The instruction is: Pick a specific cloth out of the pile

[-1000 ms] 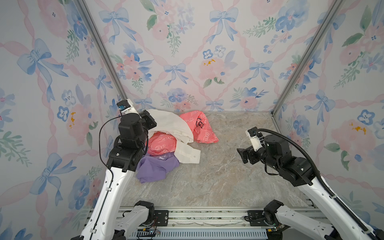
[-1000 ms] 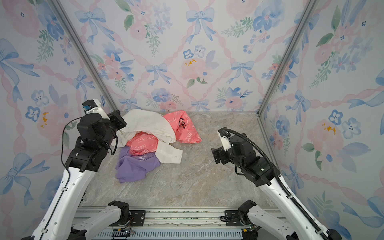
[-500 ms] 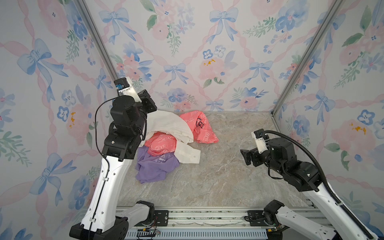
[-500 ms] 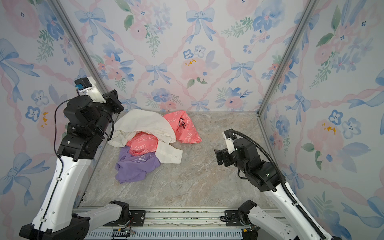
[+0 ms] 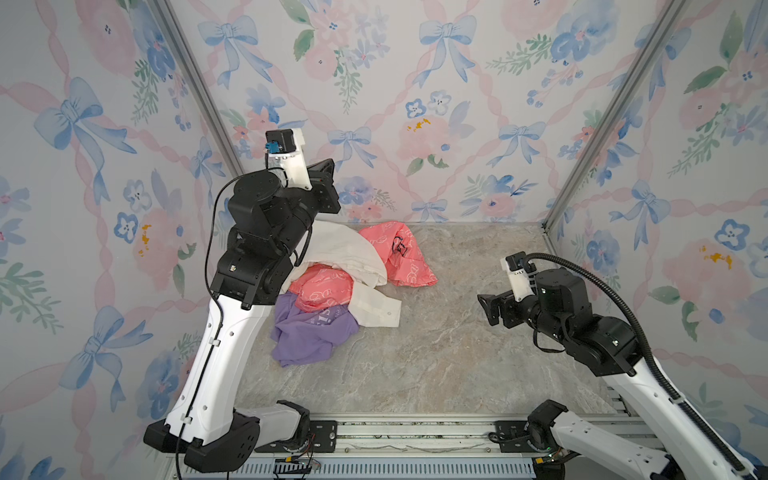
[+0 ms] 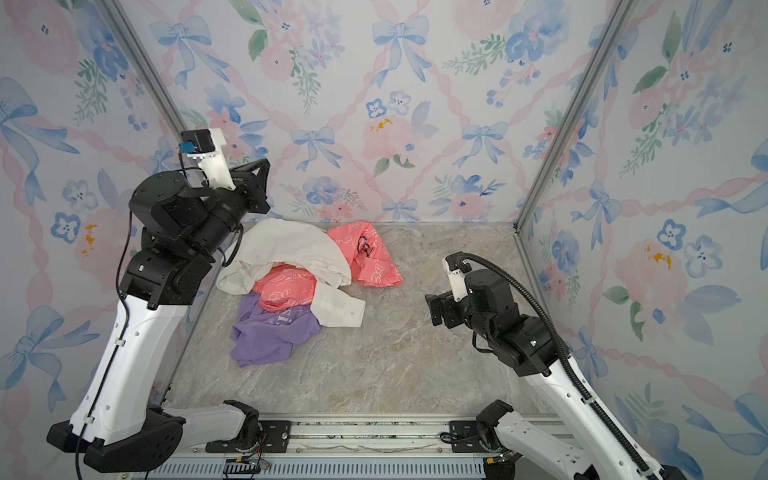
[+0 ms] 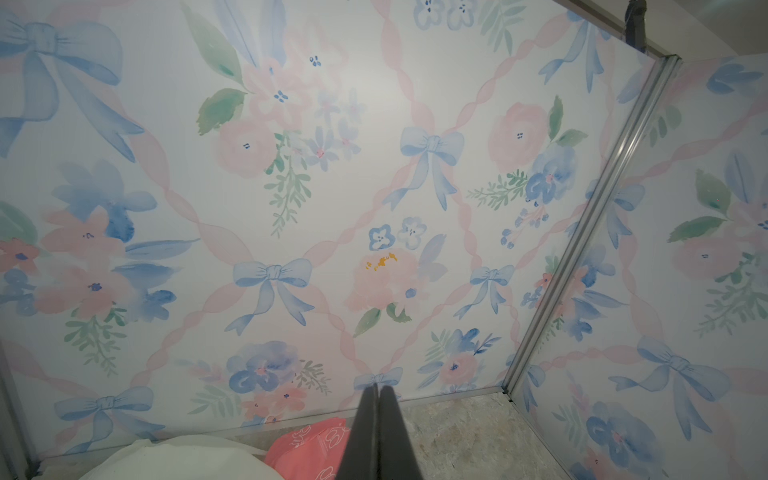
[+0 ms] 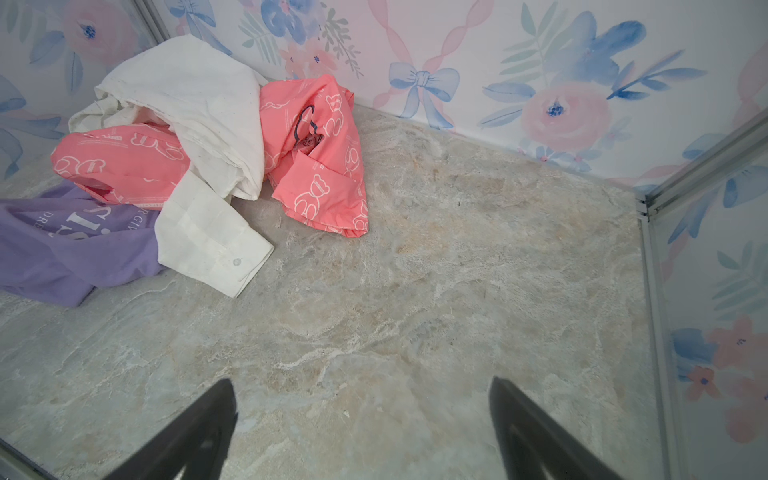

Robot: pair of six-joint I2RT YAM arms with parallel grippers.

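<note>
Lavender cloth [image 5: 309, 334] untouched; left end effector [image 7: 377, 390] closed, empty; right end effector [image 8: 361, 380] spread wide, empty.

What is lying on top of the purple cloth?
The pink bear-print cloth and the white shirt's cuff lie over part of the purple cloth. The rest is bare. How much of it hides beneath them cannot be seen.

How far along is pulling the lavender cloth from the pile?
Done: nothing; the lavender cloth lies at the pile edge, partly under the pink cloth and white sleeve. In hand: nothing; left gripper shut, empty, raised; right gripper open above the table. Left: grasp and pull it free.
</note>
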